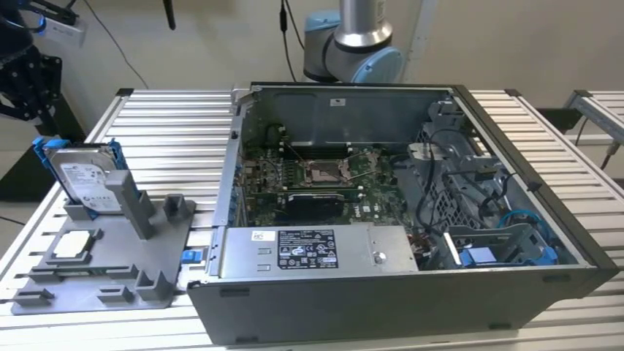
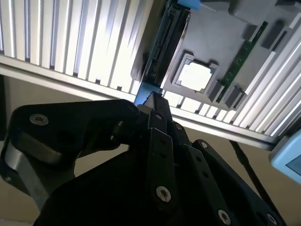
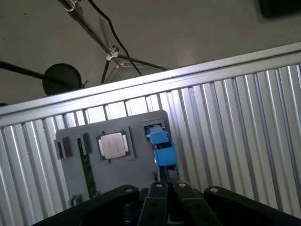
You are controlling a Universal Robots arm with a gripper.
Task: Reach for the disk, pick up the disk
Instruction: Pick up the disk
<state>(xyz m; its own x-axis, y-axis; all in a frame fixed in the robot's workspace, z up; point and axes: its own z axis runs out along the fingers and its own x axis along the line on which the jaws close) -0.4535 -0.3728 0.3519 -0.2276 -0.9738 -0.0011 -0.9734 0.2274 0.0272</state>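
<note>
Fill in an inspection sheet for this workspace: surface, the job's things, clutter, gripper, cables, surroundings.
Surface: ribbed aluminium table, carrying a grey fixture and an open computer case.
Job's things: the disk stands on edge in a fixture slot with a blue frame round it; nothing touches it.
Clutter: square chip lying in a fixture recess; green memory module in the fixture beside it.
Gripper: the gripper hangs above the fixture, over the disk's edge and apart from it.
Cables: blue cables inside the case; black cables down the wall behind.
Surroundings: arm base behind the case; another ribbed table at the exterior view's right.
</note>
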